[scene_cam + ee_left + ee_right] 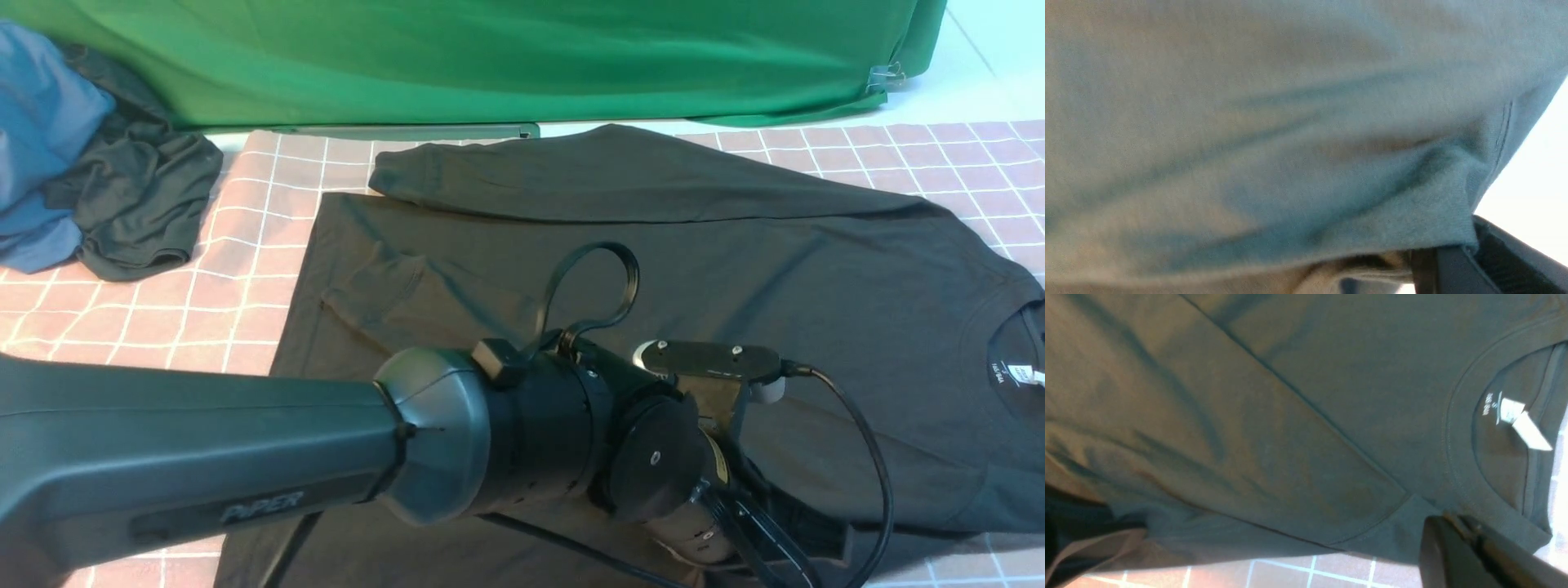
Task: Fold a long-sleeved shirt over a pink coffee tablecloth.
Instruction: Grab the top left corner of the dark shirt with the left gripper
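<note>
The long-sleeved shirt (735,269) across the middle of the frame is plain black, with a white label (1018,373) inside its collar. The tablecloth (237,245) is dusty pink, gridded by thin white lines. The backdrop (490,57) along the top is green. At upper left lie a blue garment (41,122) and a dark grey garment (139,204).

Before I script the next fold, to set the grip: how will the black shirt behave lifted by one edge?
Probably floppy: the long-sleeved shirt lies flat with soft creases, one sleeve folded across it. Lifted at one edge it would likely sag. Pushed, it may wrinkle on the tablecloth rather than slide.
</note>
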`<state>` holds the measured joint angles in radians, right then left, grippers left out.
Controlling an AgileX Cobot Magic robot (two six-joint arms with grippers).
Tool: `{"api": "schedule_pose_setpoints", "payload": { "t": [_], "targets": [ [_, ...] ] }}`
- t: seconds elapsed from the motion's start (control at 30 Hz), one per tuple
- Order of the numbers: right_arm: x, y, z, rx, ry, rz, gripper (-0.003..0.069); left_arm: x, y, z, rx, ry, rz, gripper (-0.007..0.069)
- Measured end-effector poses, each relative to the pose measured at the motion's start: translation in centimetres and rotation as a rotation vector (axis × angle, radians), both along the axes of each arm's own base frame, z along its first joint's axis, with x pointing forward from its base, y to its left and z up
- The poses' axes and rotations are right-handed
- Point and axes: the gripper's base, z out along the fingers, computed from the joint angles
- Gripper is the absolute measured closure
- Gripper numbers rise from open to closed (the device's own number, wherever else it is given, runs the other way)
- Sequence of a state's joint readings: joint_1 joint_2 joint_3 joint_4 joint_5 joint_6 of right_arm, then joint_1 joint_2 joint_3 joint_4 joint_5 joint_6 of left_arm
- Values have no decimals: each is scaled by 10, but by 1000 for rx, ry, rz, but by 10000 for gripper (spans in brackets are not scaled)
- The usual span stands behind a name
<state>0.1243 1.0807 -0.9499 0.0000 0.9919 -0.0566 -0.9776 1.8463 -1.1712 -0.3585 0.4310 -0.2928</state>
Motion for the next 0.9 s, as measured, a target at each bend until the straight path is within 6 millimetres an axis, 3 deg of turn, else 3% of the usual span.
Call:
{"api": "schedule_pose_setpoints", "payload": {
  "t": [0.43,0.63,0.73,0.9],
  "targets": [
    [23,2,-31,-21,173,-2,623,-16,-2,12,-74,163,-17,594],
    [38,-16,-50,-13,256,-92,607,-30,-9,12,-72,180,-57,594],
    [43,-30,-62,6,326,-150,540,-37,-13,12,-72,180,-78,594],
    [54,-44,-88,28,444,-166,288,-43,-16,12,-69,186,-95,594]
  ]
}}
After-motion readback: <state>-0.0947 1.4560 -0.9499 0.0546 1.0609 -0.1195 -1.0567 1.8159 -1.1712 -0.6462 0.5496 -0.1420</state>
